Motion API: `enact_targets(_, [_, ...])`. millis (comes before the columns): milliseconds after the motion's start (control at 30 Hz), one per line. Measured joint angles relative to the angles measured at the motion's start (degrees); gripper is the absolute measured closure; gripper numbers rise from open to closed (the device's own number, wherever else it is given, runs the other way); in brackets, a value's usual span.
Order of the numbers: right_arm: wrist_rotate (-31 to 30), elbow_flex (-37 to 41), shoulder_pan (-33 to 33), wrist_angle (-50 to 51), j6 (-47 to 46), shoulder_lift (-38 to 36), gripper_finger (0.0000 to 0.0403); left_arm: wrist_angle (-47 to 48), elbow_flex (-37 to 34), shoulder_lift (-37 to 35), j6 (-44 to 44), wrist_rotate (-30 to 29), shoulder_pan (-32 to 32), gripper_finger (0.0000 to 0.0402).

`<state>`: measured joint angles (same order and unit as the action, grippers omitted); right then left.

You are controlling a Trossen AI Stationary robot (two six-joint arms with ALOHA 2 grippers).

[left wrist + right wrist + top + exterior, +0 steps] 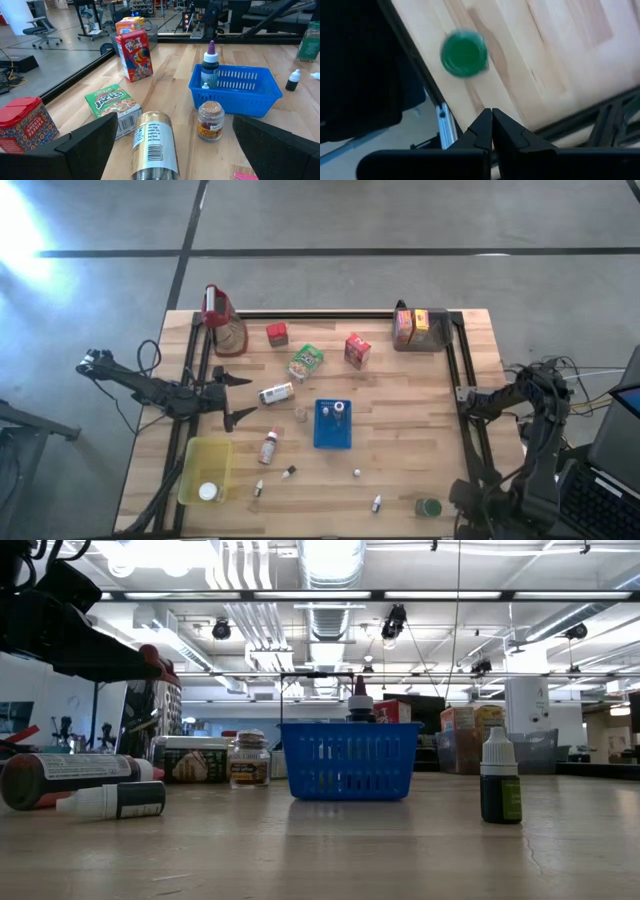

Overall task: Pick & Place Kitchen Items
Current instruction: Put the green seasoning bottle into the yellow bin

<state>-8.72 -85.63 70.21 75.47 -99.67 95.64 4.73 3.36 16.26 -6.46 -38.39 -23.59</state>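
My left gripper [236,397] is open and empty, low over the table's left half. It faces a silver can [276,393] that lies on its side just ahead of the fingers [152,145]. A green carton [112,102], a red cereal carton [134,54] and a red tin [22,125] lie beyond it. A small spice jar [211,121] stands beside the blue tray [235,87], which holds a bottle [210,67]. My right gripper [491,125] is shut and empty at the table's near right corner, above a green-lidded jar [464,53] that stands on the table.
A clear jug with a red top [222,320] stands at the far left. A clear bin [420,328] with cartons stands at the far right. A yellow tub [205,470] with a white lid in it sits near left. Small bottles [269,446] are scattered along the near side.
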Motion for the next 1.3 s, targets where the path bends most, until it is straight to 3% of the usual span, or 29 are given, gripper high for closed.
enact_targets(567, [1.1, 24.8, 1.6, -41.0, -6.6, 0.1, 0.0394, 0.0, 0.0, 0.0, 0.0, 0.0, 0.0, 0.0002])
enact_targets(700, [-2.5, 29.1, 1.4, -47.7, -7.1, 0.1, 0.0394, 0.0, 0.0, 0.0, 0.0, 0.0, 0.0, 0.0002])
enact_targets(1000, [-5.9, 33.6, -0.9, -48.7, -7.0, 0.1, 0.0394, 0.0, 0.0, 0.0, 0.0, 0.0, 0.0, 0.0002])
enact_targets(1300, [-16.6, 36.2, -1.9, -49.2, -4.9, 0.1, 0.0394, 0.0, 0.0, 0.0, 0.0, 0.0, 0.0, 0.0002])
